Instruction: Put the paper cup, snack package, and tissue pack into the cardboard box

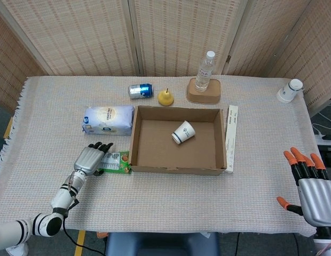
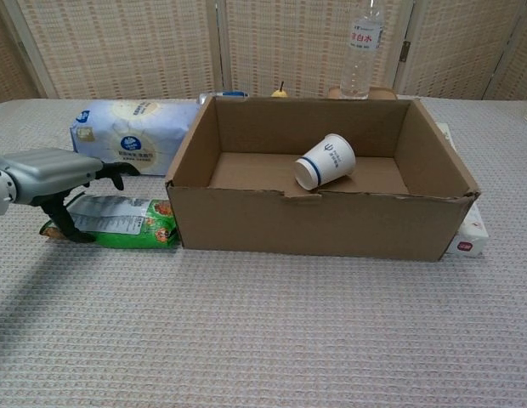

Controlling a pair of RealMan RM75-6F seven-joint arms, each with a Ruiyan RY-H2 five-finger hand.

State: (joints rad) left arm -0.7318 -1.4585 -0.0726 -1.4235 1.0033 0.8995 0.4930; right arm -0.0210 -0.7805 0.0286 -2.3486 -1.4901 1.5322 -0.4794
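A white paper cup [image 1: 183,132] [image 2: 325,161] lies on its side inside the open cardboard box [image 1: 178,170] [image 2: 314,225]. The green snack package [image 1: 117,162] [image 2: 126,223] lies flat against the box's left outer wall. Behind it sits the blue-and-white tissue pack [image 1: 108,119] [image 2: 132,124]. My left hand [image 1: 91,159] [image 2: 48,173] hovers over the package's left end, fingers stretched above it and thumb down by its edge, gripping nothing. My right hand [image 1: 309,188] is spread wide and holds nothing at the table's front right corner.
A long white carton [image 1: 231,137] [image 2: 472,231] lies along the box's right side. At the back stand a water bottle [image 1: 205,71] on a brown dish [image 1: 204,96], a pear [image 1: 165,97] and a can [image 1: 140,91]. Another paper cup [image 1: 289,90] lies far right.
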